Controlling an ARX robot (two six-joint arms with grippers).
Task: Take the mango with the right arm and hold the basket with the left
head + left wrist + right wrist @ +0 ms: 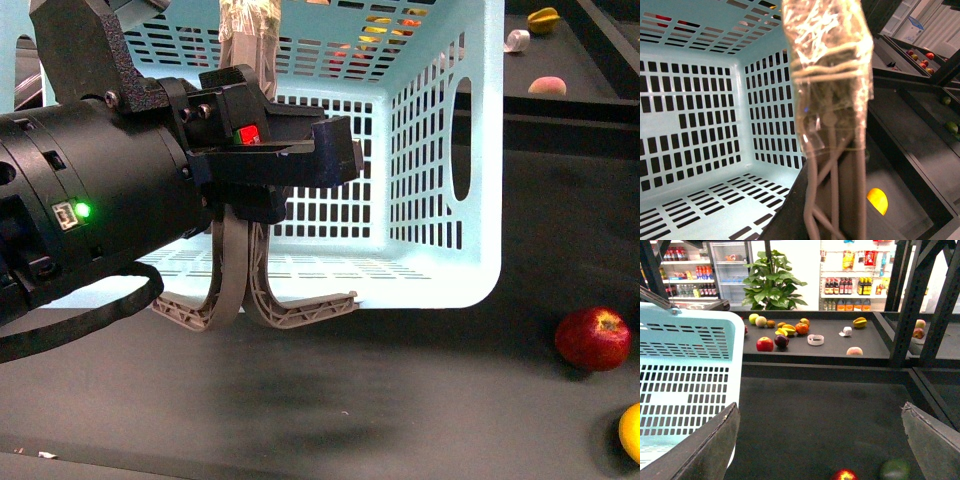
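The light turquoise basket (440,150) is held lifted at the left and centre of the front view. My left gripper (268,160) is shut on the basket. In the left wrist view the gripper's fingers are wrapped in clear film in front of the basket's inside (695,125). The mango (630,432) shows as a yellow fruit cut off by the frame's lower right edge, and as an orange-yellow patch in the left wrist view (877,200). My right gripper (820,450) is open and empty above the dark surface, beside the basket (685,375).
A red apple (593,338) lies right of the basket, also low in the right wrist view (844,475) next to a blurred green fruit (895,470). A raised back shelf (830,352) holds several fruits, among them a star fruit (543,19). Black steel posts (905,305) stand at the right.
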